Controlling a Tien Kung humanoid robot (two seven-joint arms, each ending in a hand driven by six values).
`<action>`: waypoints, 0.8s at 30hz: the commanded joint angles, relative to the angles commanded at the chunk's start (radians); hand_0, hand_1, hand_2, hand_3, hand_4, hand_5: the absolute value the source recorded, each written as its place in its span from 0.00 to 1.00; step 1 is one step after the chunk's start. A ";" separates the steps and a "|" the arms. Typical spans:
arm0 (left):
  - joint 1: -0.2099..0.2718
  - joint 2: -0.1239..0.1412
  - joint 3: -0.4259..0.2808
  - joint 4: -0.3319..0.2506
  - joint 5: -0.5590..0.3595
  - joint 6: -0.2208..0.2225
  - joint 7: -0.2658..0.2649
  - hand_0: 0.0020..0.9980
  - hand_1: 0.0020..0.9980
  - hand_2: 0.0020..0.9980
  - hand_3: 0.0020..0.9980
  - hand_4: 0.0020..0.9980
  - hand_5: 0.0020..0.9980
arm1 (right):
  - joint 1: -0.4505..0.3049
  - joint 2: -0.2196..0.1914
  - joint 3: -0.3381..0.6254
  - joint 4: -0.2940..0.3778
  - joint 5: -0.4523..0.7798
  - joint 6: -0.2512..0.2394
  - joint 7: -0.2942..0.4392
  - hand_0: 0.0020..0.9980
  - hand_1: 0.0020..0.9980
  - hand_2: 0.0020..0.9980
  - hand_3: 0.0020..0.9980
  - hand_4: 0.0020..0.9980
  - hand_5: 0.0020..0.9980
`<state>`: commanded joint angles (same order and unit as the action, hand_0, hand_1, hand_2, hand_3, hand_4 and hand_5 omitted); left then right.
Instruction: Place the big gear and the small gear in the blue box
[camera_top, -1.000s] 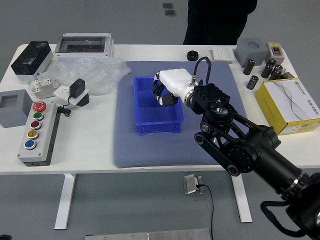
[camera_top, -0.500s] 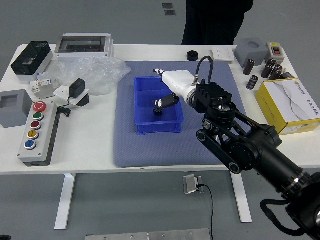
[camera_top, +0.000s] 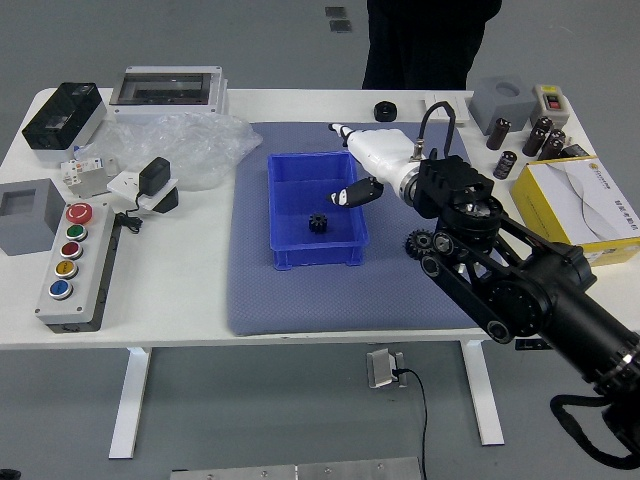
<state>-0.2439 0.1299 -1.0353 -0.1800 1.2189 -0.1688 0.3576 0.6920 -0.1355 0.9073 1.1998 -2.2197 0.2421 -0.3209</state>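
small gear (camera_top: 318, 224): lying inside the blue box (camera_top: 318, 256), on its floor, towards the near wall; nothing is touching it, so this half of the task looks done
big gear (camera_top: 418, 243): outside the box, on the blue-grey mat (camera_top: 300, 312) to its right; the right arm (camera_top: 500, 270) crosses just beside it and covers part of its edge in this view
right hand (camera_top: 384, 158): empty, with the thumb and the extended finger well apart; it hangs over the box's right side and the mat, touching neither gear as far as the view shows
left hand: out of view, so its state cannot be told
progress: about halfway, I judge, with one gear in and one to go
left to do: pick up the big gear, carry it over the right wall and set it down in the box beside the small one
next move: probably draw the right hand back towards the robot and bring it down over the big gear, as the forearm is in the way now
risk: the wrist or forearm could nudge the big gear while the hand swings round to it
person (camera_top: 430, 45): standing in dark clothing beyond the far edge of the bench (camera_top: 180, 310), hands out of view
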 joint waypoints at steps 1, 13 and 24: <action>0.000 0.000 0.000 0.000 -0.001 0.000 0.000 0.82 0.79 0.78 0.75 0.66 0.38 | -0.006 -0.017 0.003 0.006 0.006 0.006 -0.001 0.67 0.63 0.79 0.90 0.84 0.42; -0.002 0.004 -0.001 0.000 -0.011 0.003 -0.002 0.83 0.79 0.78 0.75 0.66 0.38 | -0.052 -0.151 0.007 0.035 0.089 0.078 -0.008 0.69 0.66 0.77 0.81 0.83 0.42; -0.003 0.008 -0.002 0.000 -0.015 0.004 -0.003 0.83 0.79 0.78 0.75 0.66 0.38 | -0.070 -0.183 -0.028 0.044 0.122 0.143 -0.022 0.71 0.69 0.79 0.82 0.81 0.41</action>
<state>-0.2466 0.1379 -1.0373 -0.1800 1.2037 -0.1646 0.3550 0.6221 -0.3181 0.8789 1.2435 -2.0981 0.3846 -0.3430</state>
